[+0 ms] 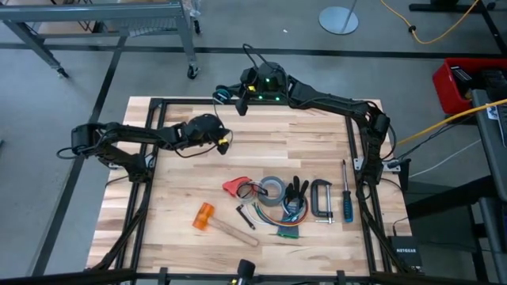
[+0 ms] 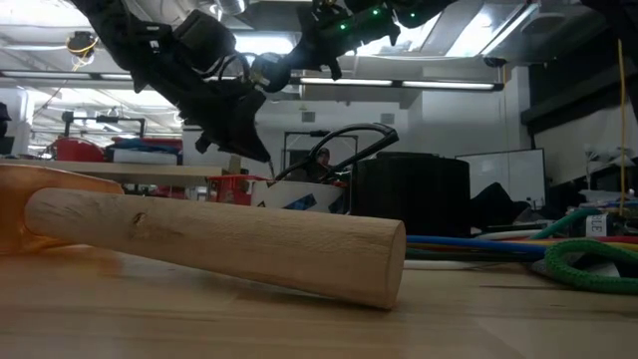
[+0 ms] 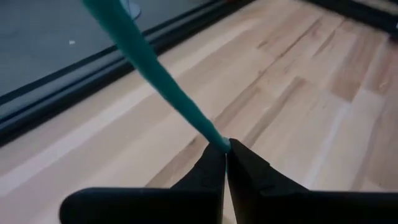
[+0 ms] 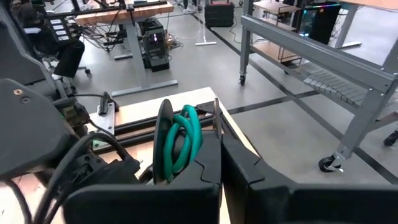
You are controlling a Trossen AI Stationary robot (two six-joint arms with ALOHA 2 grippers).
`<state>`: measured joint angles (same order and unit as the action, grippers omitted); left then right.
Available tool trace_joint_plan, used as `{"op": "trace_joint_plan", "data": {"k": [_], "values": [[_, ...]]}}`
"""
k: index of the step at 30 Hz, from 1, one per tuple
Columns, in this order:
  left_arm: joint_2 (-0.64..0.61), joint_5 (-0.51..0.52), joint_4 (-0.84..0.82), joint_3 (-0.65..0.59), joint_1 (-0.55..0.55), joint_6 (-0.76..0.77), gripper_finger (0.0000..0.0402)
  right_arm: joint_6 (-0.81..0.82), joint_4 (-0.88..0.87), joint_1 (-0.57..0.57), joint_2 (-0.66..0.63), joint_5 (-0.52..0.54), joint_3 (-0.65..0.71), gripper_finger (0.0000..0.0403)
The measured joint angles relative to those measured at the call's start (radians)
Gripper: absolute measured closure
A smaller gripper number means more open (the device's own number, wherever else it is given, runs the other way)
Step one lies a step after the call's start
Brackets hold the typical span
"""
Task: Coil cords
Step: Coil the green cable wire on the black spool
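- Cord (image 4: pixel 180 144): one, teal-green, partly wound into loops held up at the table's far edge; a taut strand runs from there to the left arm.
- Right gripper (image 4: pixel 221 155), one, is clamped on the rim of the black spool that holds the loops.
- Left gripper (image 3: pixel 226 149), one, is pinched tight on the strand (image 3: pixel 155 74) above the table (image 1: pixel 317 150).
- Step, as I judge it: mid-coil, feeding slack. Next move calls for carrying the strand round the loops without tugging them loose.
- Elsewhere: one hammer (image 1: pixel 215 222), one tape roll (image 1: pixel 273 188), one clamp (image 1: pixel 321 198), one screwdriver (image 1: pixel 346 198).
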<state>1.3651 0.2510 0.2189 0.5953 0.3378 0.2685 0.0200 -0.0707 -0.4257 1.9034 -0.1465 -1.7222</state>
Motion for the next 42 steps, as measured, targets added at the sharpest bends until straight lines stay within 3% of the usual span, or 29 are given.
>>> {"op": "trace_joint_plan", "data": {"k": [6,12,17,26,34,42], "values": [[0.003,0.0,0.075,0.0,-0.006,0.015,0.04,0.0,0.008,0.014,0.0,0.01,0.0,0.0402],[0.008,-0.05,0.142,0.0,-0.047,0.013,0.0401,0.001,0.011,0.014,0.001,0.088,0.001,0.0402],[0.044,-0.099,0.239,0.002,-0.063,-0.025,0.0401,0.001,0.029,0.041,0.001,0.082,0.001,0.0402],[0.09,-0.06,0.251,0.001,-0.06,-0.007,0.0401,0.064,0.068,0.054,0.002,-0.02,0.001,0.0402],[0.092,-0.096,0.361,0.012,-0.064,0.012,0.0402,0.058,0.046,0.054,0.015,-0.014,0.002,0.0402],[0.092,-0.11,0.371,0.032,-0.063,-0.001,0.0401,0.05,0.017,0.067,0.065,0.0,0.002,0.0402]]}}
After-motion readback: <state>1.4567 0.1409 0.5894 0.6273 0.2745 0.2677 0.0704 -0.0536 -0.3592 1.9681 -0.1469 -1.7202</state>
